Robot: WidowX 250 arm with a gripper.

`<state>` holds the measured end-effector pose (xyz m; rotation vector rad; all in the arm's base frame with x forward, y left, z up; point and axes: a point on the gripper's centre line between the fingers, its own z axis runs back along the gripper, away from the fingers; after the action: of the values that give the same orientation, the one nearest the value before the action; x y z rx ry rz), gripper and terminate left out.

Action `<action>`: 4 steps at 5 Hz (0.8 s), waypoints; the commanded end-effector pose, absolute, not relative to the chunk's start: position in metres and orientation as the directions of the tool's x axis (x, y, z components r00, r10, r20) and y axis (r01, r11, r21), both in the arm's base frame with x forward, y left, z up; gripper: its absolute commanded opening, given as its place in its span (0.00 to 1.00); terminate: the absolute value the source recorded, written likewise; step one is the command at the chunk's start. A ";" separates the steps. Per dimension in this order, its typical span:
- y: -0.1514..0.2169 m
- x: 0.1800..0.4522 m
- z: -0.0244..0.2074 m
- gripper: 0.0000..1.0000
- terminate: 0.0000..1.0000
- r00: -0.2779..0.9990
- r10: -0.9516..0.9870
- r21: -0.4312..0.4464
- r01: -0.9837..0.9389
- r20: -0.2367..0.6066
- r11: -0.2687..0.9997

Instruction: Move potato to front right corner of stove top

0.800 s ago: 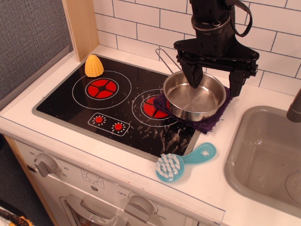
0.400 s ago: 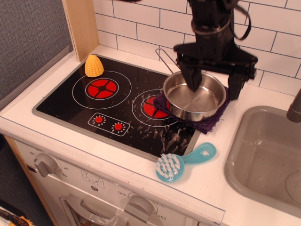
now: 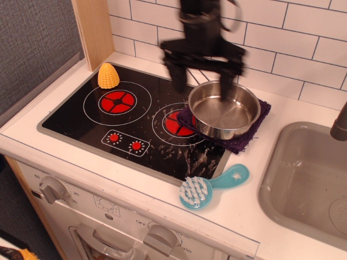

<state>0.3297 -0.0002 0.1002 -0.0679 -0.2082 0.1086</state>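
Yellow-orange ridged potato (image 3: 108,76), teal brush (image 3: 211,187)

**Bright kitchen, one blurry arm**

The light is bright and even. The black stove top (image 3: 81,116) is shiny, with white scuffs near its front right corner. The gripper (image 3: 201,81) is smeared with motion blur. The steel pot (image 3: 224,110) glints. Everything else looks sharp, and shadows are soft.

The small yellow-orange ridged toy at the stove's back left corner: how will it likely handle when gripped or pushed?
The yellow-orange dome-shaped ridged plastic toy looks rigid and probably light. Its tapering sides may let fingers slide upward, though the ridged rows should add grip. Standing upright on the glossy black stove top, it would likely slide or tip if pushed.
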 end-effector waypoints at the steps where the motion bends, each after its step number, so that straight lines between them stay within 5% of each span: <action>1: 0.095 0.341 0.120 1.00 0.00 0.940 0.244 -0.033 -0.243 0.240 0.969; 4: 0.155 0.359 0.093 1.00 0.00 0.907 0.366 0.045 -0.383 0.210 0.923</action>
<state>0.3587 0.1540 0.0701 0.0715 -0.1391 0.3884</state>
